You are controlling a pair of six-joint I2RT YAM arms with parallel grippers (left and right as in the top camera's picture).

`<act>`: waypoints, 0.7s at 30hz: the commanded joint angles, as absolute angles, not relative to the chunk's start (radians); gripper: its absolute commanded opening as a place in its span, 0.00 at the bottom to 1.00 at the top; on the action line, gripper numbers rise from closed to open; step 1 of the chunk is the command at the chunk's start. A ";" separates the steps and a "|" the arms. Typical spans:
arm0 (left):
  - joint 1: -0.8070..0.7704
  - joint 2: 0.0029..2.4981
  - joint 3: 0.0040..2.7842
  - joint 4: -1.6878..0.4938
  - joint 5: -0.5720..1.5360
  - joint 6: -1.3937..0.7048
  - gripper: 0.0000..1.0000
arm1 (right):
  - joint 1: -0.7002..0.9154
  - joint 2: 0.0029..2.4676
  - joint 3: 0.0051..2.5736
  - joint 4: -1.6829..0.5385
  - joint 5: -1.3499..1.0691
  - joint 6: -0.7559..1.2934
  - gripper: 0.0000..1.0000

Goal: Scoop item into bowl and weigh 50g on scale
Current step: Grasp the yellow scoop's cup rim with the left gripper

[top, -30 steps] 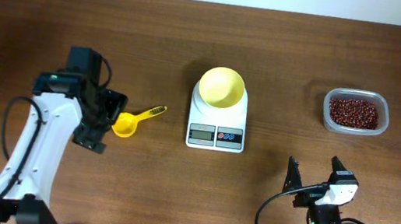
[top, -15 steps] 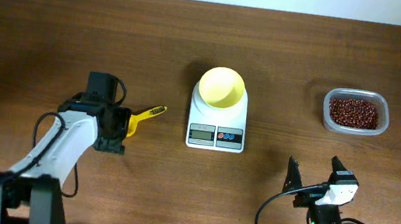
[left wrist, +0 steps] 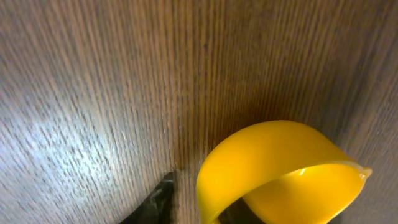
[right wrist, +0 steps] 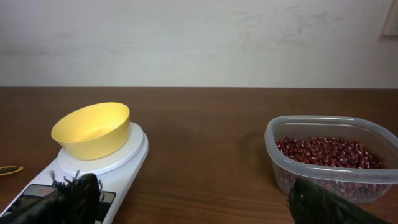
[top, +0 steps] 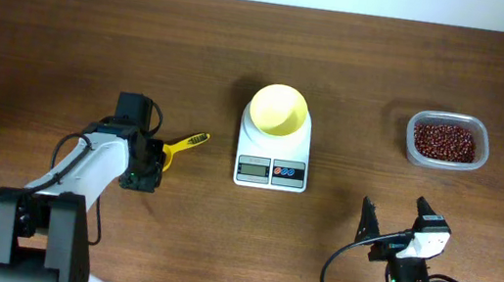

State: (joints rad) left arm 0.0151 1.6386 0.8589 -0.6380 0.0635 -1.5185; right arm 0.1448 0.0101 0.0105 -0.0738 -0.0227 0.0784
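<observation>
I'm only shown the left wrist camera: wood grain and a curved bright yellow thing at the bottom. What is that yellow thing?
Observer: A small yellow scoop. From overhead you can see its handle, pointing toward a white scale to its right.
Operator: Is anything on that scale?
Observer: Yes, a pale yellow bowl sits on its platform, and the right wrist camera shows it empty.
Operator: So where's the stuff to scoop?
Observer: Dark red-brown beans fill a clear plastic container on the table, well to the right of the scale.
</observation>
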 commanded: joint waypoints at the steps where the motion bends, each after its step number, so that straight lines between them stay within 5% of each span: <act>1: 0.014 1.650 0.849 -0.644 0.063 -1.517 0.10 | 0.150 0.003 0.006 -0.079 -0.014 0.078 0.99; 3: 0.014 1.650 0.849 -0.647 0.063 -1.483 0.00 | 0.150 0.004 0.006 -0.079 -0.014 0.078 0.99; 12: 0.037 1.649 0.902 -0.649 0.044 -1.009 0.00 | 0.150 0.004 0.006 -0.079 -0.014 0.078 0.99; 21: 0.051 1.650 1.157 -0.907 0.048 -0.576 0.00 | 0.150 0.004 0.006 -0.079 -0.014 0.078 0.99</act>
State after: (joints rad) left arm 0.0425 1.6447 1.1080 -0.8768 0.0544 -0.7166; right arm 0.1448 0.0101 0.0105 -0.0742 -0.0227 0.0784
